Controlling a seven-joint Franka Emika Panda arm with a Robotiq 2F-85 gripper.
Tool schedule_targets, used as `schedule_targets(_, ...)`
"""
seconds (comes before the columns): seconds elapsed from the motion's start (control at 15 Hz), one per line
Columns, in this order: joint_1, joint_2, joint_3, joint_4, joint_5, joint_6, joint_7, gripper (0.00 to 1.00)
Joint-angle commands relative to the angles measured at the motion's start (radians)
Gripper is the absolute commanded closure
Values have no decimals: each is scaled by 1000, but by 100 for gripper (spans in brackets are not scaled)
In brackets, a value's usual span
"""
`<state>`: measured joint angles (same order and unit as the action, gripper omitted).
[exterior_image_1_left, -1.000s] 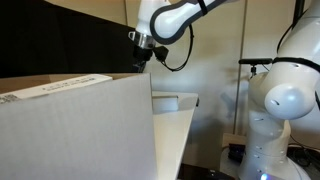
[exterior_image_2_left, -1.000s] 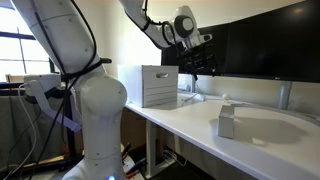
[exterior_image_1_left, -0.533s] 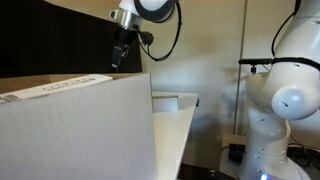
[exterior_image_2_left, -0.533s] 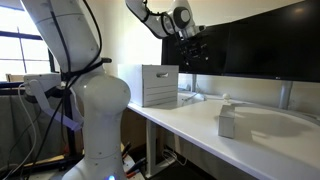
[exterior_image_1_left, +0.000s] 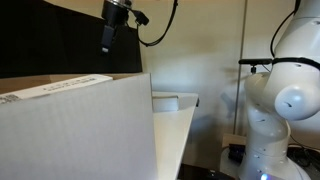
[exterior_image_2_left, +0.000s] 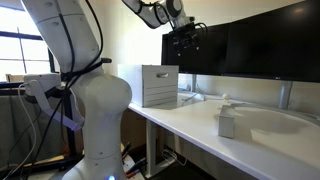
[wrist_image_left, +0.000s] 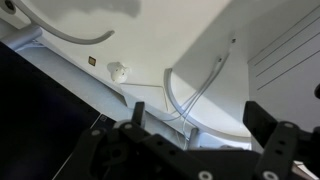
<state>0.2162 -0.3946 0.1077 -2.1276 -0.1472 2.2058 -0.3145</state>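
Finds the claw (exterior_image_2_left: 183, 42) high in the air, released, jaws spread wide with nothing between them. Catches its dark fingers (wrist_image_left: 262, 120) at the lower edge of the wrist view, well apart, with bare white desk (wrist_image_left: 230, 30) and two thin grey cables (wrist_image_left: 190, 95) showing through the gap. Places it in front of the black monitor (exterior_image_2_left: 260, 40), over the desk's back edge and clear of everything below.

Takes the white box (exterior_image_2_left: 160, 85) as the nearest thing: upright, squarish, wider than tall, pale sides scored with fine horizontal lines (ribbing or print, too small to tell). Sets it at the desk's end corner beside the robot's white base (exterior_image_2_left: 95, 110), close to the front edge, below the claw and off to one side, well apart from it.

Notes a small white block (exterior_image_2_left: 227, 122) farther along the desk, far from the box and from the claw. Spots a little round white knob (wrist_image_left: 118, 72) in the wrist view, lying on the desk just beside a dark edge.

Meets, in an exterior view, a broad pale carton face (exterior_image_1_left: 70, 130) filling the foreground, a printed strip along its top rim; cannot tell whether it is the same box. Shows the claw there up against the dark screen, above that rim and not touching it.
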Motion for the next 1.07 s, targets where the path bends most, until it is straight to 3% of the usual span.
schedule_targets(0.0, 18, 13, 30, 77, -14, -104, -77, 0)
schedule_targets(0.4, 124, -15, 10, 164, 131, -298, -303, 0)
schedule_targets(0.53, 118, -41, -12, 203, 148, -308, -344, 0)
schedule_targets(0.6, 106, -12, 26, 180, 116, -281, -273, 0)
schedule_targets(1.0, 101, -25, -8, 216, 124, -308, -344, 0)
